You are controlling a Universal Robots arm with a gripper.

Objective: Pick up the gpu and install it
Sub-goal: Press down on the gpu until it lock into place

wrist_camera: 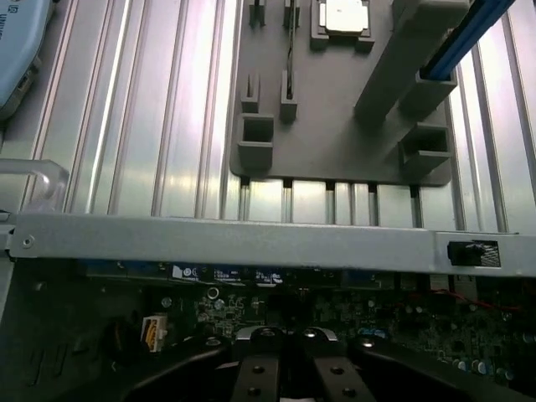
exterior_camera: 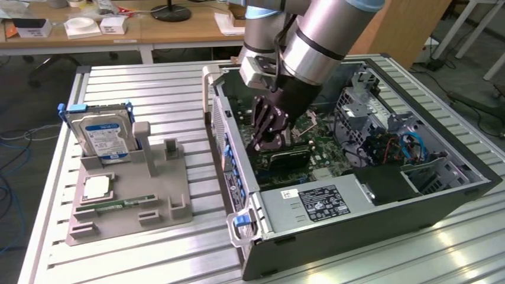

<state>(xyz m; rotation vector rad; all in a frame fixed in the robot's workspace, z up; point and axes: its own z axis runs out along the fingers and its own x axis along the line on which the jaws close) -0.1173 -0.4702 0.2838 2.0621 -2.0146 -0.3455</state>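
While the gripper point(exterior_camera: 264, 142) hovers over the gpu point(exterior_camera: 285, 158) with its jaws closed, this thin, stiff, fragile card wants edge holds.

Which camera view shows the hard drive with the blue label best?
The exterior view shows it best: the hard drive stands upright in the grey holder beside the computer case, label facing the camera. The wrist view catches just a blue-grey corner of it.

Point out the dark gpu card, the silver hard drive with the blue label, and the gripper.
gpu point(exterior_camera: 285, 158): exterior view, dark top face inside the case.
hard drive point(exterior_camera: 101, 137): exterior view, blue label.
gripper point(exterior_camera: 264, 144): exterior view, fingertips at the card.
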